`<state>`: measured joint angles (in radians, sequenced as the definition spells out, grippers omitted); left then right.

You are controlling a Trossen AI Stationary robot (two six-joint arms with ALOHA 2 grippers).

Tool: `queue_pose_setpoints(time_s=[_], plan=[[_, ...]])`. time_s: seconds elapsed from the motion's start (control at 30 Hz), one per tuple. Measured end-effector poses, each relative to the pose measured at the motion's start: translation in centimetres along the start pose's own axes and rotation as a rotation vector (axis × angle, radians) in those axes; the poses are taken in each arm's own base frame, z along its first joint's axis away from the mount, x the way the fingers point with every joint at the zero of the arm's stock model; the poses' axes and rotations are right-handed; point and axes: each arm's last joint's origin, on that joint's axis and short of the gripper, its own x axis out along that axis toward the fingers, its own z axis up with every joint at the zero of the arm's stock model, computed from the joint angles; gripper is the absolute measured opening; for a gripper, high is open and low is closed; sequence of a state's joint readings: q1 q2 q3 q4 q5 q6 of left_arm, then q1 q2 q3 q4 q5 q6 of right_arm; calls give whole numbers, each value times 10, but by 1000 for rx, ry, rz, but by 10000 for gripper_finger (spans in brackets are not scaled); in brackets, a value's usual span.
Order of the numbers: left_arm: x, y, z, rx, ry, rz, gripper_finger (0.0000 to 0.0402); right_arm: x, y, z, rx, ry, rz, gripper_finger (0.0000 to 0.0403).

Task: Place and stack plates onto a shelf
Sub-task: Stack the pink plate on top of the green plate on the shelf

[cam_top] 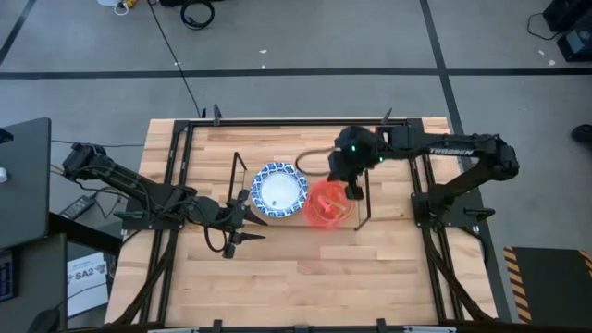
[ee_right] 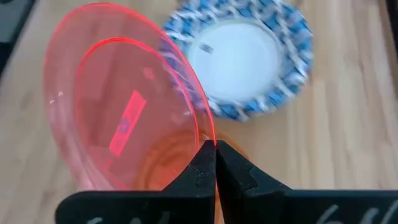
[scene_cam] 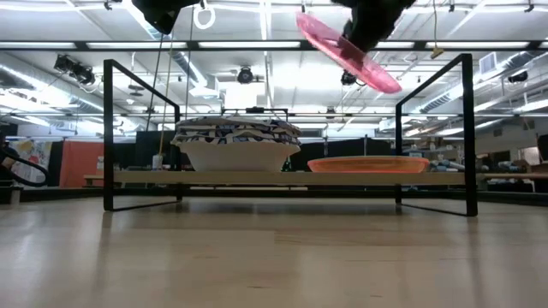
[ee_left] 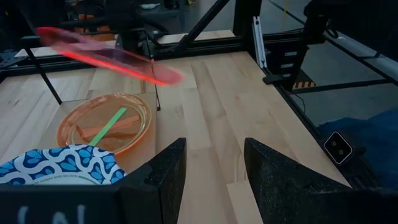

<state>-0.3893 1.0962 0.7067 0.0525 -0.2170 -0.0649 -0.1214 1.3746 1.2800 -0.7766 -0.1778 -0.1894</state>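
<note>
A translucent red-pink plate [scene_cam: 347, 51] hangs tilted in the air over the shelf [scene_cam: 291, 178], held by my right gripper [ee_right: 216, 155], which is shut on it. Below it an orange plate [scene_cam: 368, 164] lies flat on the shelf's right part. A stack of white plates with blue patterned rims [cam_top: 279, 190] sits on the shelf's left part. My left gripper [ee_left: 214, 180] is open, high by the shelf's left near corner [cam_top: 245, 215], and touches nothing. The other plates are in view. My right gripper pinches the red-pink plate's rim [ee_right: 205, 134] between its two fingers, one on the inner face and one on the outer. The fingers come from above, on the plate's right side [cam_top: 350, 196]. The plate is lifted clear and tilted, above the orange plate.
Black wire-loop frames [scene_cam: 107, 137] [scene_cam: 469, 137] stand at the shelf's two short ends. A black metal rig [cam_top: 176, 166] runs along the table's edges. Bare wood tabletop [cam_top: 305, 277] lies on the near side of the shelf.
</note>
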Motion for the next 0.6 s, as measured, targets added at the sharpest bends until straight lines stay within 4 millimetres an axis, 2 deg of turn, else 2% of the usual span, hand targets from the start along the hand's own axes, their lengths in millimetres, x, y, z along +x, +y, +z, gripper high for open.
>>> queue_pose_setpoints(time_s=[0.27, 0.43, 0.6], plan=[[0, 0, 0, 0, 0, 0, 169, 4, -45, -23, 121, 147, -37, 6], [0, 0, 0, -1, 0, 0, 169, 15, -62, -31, 180, 190, -13, 6], [0, 0, 0, -1, 0, 0, 169, 35, -72, -38, 224, 248, 38, 6]])
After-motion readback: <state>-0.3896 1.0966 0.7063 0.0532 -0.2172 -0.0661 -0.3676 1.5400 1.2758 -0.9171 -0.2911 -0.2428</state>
